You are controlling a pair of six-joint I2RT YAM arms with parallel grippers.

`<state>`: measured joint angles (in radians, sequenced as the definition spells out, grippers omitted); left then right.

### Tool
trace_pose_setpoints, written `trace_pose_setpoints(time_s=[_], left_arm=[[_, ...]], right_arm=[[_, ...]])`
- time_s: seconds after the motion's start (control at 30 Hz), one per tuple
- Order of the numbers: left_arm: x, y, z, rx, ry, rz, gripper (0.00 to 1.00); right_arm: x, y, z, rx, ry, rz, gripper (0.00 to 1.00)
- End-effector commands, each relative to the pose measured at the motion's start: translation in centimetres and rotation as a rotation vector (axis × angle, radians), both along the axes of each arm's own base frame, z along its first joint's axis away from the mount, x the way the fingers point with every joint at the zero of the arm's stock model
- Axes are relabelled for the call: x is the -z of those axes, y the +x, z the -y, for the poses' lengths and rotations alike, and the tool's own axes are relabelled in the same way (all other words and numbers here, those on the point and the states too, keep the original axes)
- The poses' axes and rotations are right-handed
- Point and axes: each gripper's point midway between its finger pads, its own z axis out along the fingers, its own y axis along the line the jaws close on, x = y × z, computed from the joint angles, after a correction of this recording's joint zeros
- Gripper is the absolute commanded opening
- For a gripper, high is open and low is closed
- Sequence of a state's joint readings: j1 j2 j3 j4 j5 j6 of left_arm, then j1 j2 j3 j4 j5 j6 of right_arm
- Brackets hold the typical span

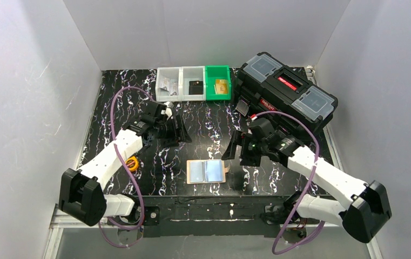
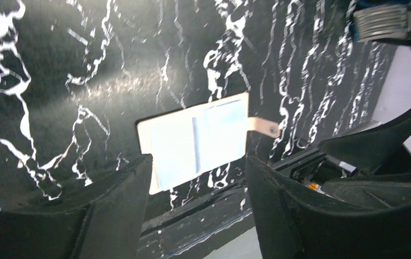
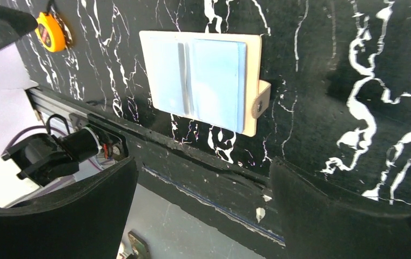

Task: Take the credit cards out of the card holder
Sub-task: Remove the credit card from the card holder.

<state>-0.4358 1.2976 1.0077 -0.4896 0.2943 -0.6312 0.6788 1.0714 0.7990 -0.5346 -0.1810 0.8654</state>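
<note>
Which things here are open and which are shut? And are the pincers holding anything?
Card holder: open, lying flat.
Cards: pale blue, inside the holder, not out yet.
Toolbox: lid shut.
Bins: open on top, small things inside.
Left pincer: open, empty.
Right pincer: open, empty.

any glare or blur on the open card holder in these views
Top external: the card holder is small but sharp, with a pale sheen on its open faces. Left wrist: it is washed out almost to white, and a hazy patch of glare lies on the table. Right wrist: it is crisp and evenly lit, its pale blue readable.
</note>
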Motion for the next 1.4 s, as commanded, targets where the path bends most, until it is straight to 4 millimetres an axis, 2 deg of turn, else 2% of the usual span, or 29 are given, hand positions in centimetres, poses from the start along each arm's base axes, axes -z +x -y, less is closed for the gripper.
trace_pose_setpoints(time_s=[0.0, 0.13, 0.37, 0.6, 1.1, 1.37], left_arm=[[1.7, -3.0, -1.2, 0.008, 0.026, -0.079, 0.59], [3.0, -4.1, -1.5, 0.009, 0.031, -0.124, 0.49], [5.0, -5.2, -1.7, 0.008, 0.039, -0.183, 0.37], [5.8, -5.7, -1.6, 0.013, 0.03, -0.211, 0.26], [6.8, -6.6, -1.4, 0.011, 0.012, -0.252, 0.13], [8.6, -7.5, -0.5, 0.02, 0.003, -0.303, 0.07]], right_arm=[[-1.2, 0.8, -2.9, -0.002, 0.025, 0.038, 0.98], [-0.1, 0.3, -4.6, -0.035, -0.003, 0.004, 0.98], [1.2, -0.2, -6.8, -0.089, -0.038, -0.038, 0.98], [2.3, -0.5, -8.4, -0.13, -0.06, -0.074, 0.98], [4.7, -1.3, -10.6, -0.206, -0.105, -0.142, 0.97], [6.2, -1.6, -11.8, -0.243, -0.107, -0.175, 0.85]])
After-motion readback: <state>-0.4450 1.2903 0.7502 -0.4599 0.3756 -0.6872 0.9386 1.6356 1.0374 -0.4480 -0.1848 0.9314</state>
